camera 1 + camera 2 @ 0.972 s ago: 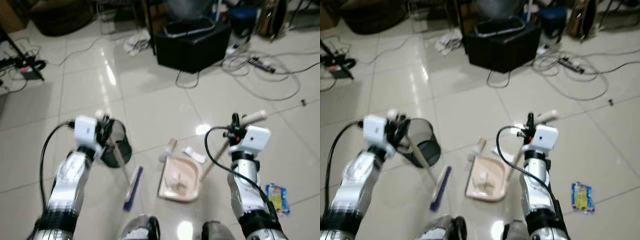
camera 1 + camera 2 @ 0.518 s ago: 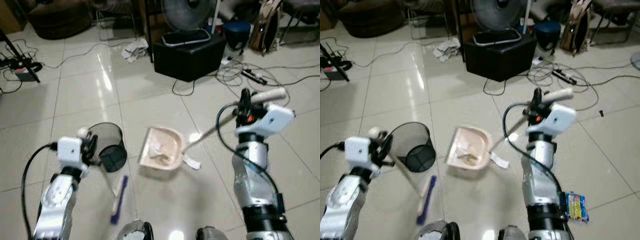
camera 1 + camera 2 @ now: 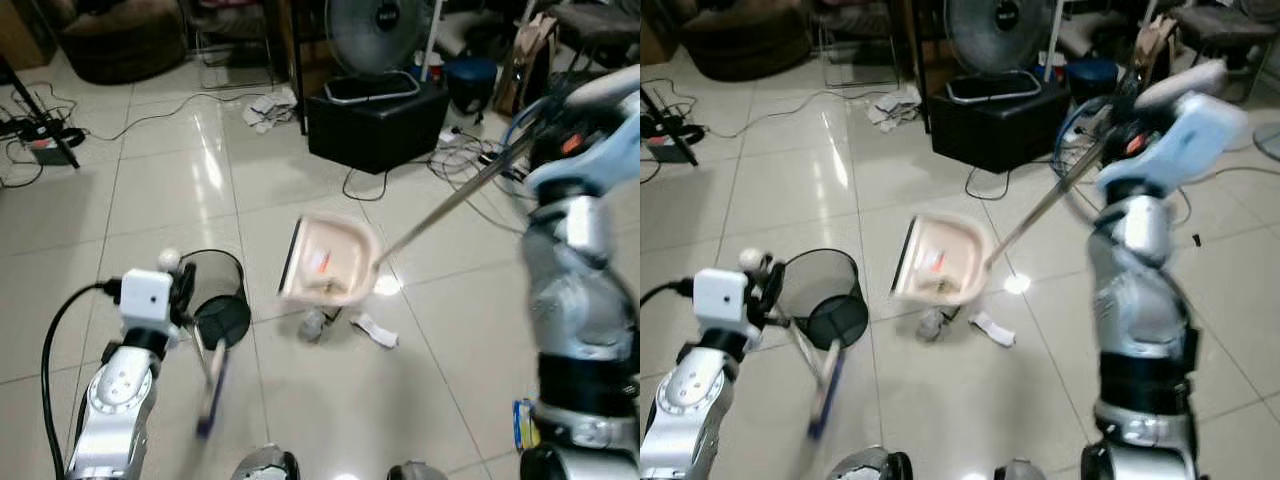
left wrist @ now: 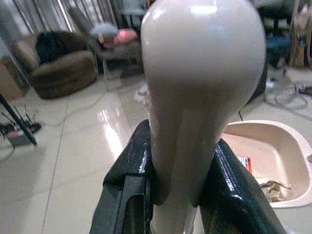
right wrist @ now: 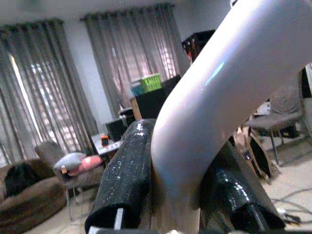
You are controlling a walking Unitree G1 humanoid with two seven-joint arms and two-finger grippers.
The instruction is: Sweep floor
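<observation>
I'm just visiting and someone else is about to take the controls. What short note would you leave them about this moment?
Left gripper: fingers shut on the broom handle; the broom hangs beside the mesh wastebasket.
Right gripper: fingers shut on the dustpan handle, arm raised.
Dustpan: lifted and tilted, with scraps inside.
Done: some litter collected.
Left: crumpled scrap and white wrapper on the floor under the pan, blue packet by the right arm; pan not yet emptied.

Pale pink dustpan (image 3: 327,262), black mesh bin (image 3: 218,302)

The broom (image 3: 209,390) had a blue head and cream handle; the floor tiles (image 3: 160,190) were glossy off-white.
</observation>
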